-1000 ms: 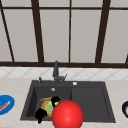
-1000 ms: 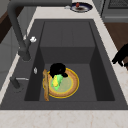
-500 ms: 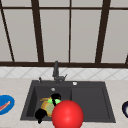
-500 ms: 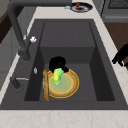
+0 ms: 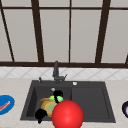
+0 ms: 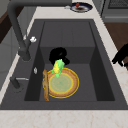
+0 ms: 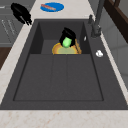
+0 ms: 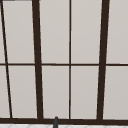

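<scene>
My right hand (image 5: 58, 94) is down in the left basin, curled round a green and yellow corn cob (image 6: 58, 68) and holding it just over a round plate (image 6: 65, 86) with a yellow rim. The same hand (image 6: 58, 54) and cob (image 7: 66, 42) also appear in the side views, the cob tilted with its lower end toward the plate (image 7: 58, 50). My left hand (image 5: 40, 114) hangs idle by the sink's front left corner with relaxed fingers, holding nothing; it also appears in the left side view (image 6: 121, 56) and the right side view (image 7: 21, 13).
A brown wooden stick (image 6: 45, 85) leans at the plate's back edge. The dark faucet (image 5: 56, 71) stands behind the basin. A blue plate (image 5: 5, 104) with a red strip lies on the left counter, a dark bowl (image 5: 125, 108) on the right. A red ball (image 5: 67, 115) covers the sink's front edge.
My right hand has lifted the corn cob a little higher off the plate. The left hand has not moved.
</scene>
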### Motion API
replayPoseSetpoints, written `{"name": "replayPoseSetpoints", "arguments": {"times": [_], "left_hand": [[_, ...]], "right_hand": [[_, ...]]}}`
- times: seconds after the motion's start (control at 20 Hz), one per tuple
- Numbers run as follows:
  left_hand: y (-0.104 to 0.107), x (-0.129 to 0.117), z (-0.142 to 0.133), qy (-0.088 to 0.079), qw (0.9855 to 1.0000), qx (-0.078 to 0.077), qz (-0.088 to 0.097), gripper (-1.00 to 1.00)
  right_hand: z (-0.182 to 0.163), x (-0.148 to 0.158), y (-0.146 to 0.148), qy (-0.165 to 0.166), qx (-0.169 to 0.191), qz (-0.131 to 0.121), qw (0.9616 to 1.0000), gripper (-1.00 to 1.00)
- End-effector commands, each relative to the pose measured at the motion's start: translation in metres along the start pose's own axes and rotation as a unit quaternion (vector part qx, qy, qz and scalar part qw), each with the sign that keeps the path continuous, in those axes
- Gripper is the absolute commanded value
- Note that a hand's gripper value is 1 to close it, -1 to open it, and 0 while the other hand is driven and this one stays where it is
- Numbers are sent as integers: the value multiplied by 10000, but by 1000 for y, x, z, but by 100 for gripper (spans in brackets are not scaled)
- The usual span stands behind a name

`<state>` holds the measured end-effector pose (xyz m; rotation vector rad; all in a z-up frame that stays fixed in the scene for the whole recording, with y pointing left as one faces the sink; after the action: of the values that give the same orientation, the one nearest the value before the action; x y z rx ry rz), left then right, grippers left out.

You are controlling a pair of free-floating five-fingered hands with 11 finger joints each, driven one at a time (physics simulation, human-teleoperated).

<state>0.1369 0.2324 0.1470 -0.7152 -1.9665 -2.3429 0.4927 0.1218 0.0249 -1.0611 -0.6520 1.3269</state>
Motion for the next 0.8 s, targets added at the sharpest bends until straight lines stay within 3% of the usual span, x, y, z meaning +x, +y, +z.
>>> {"name": "replayPoseSetpoints", "arguments": {"times": [0.0, 0.75], "left_hand": [[0, 0, 0, 0, 10000, 0, 0, 0], [0, 0, 0, 0, 10000, 0, 0, 0]], "right_hand": [[8, -16, -16, -41, -100, -132, 9999, 100], [55, -78, -77, -41, -71, -241, 9997, 100]]}}
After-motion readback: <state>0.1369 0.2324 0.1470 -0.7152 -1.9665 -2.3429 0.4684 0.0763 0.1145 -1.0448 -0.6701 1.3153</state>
